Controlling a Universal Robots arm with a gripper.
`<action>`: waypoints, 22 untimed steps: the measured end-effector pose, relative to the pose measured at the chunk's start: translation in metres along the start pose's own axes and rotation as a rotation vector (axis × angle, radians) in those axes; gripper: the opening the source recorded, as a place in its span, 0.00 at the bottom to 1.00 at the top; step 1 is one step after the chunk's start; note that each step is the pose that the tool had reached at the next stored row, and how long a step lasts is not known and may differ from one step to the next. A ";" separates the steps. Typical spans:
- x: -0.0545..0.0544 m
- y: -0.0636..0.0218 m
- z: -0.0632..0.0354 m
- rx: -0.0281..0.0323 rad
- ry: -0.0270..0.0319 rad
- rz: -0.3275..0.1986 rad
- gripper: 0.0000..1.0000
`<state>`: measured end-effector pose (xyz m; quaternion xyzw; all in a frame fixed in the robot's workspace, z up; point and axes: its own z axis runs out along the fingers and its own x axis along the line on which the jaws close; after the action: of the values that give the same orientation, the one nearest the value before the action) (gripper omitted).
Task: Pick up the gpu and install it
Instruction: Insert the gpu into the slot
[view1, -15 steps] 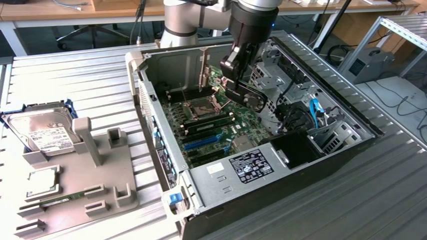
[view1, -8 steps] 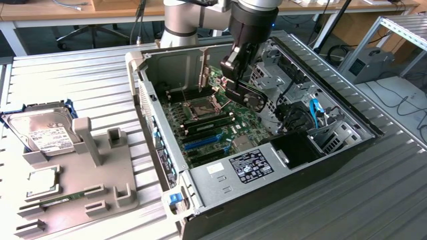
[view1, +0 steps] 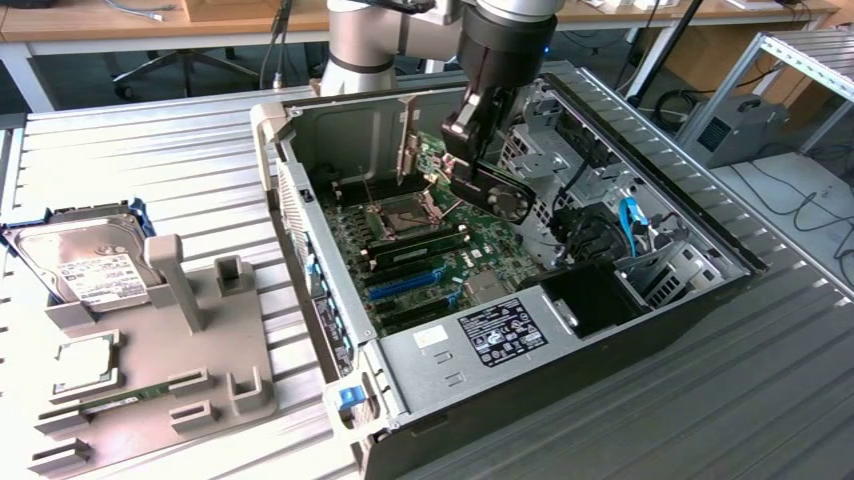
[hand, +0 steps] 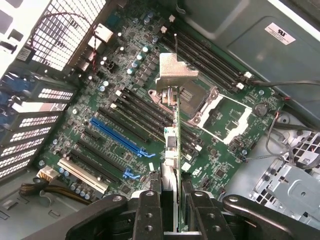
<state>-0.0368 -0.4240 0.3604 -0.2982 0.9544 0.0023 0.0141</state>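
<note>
Ribbed metal counter (view1: 160, 150) carrying an open computer case (view1: 310, 300) laid on its side, with the motherboard (view1: 414, 250) exposed. The gripper (view1: 467, 168) hangs inside the case opening, above the board, its jaws closed on the gpu (view1: 505, 198). The card is clear of the board, with its dark fan face turned toward the exterior view's camera. In the wrist view the gripper (hand: 171, 200) clamps the gpu (hand: 175, 130) from both flat sides. The card is seen edge-on there, reaching away from the fingers (hand: 149, 210) to its silvery bracket (hand: 176, 70) at the far end. Beneath the card lie the processor socket (hand: 202, 102) and rows of black slots, with a long blue slot (hand: 117, 135) off to one side of it. The card touches no slot. On the exterior view's left, well apart from the case, a grey holder (view1: 174, 340) stands on the counter. It carries a silver hard drive (view1: 87, 265) with a white label, a processor chip (view1: 87, 365) and a thin green memory stick (view1: 134, 392).
</note>
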 end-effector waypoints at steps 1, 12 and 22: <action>0.000 0.0000 0.0000 -0.0002 0.0000 -0.006 0.26; 0.000 0.0000 0.0003 -0.0011 -0.0001 -0.038 0.26; 0.000 0.0000 0.0004 -0.0016 -0.0002 -0.056 0.26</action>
<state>-0.0368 -0.4240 0.3600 -0.3250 0.9456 0.0027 0.0140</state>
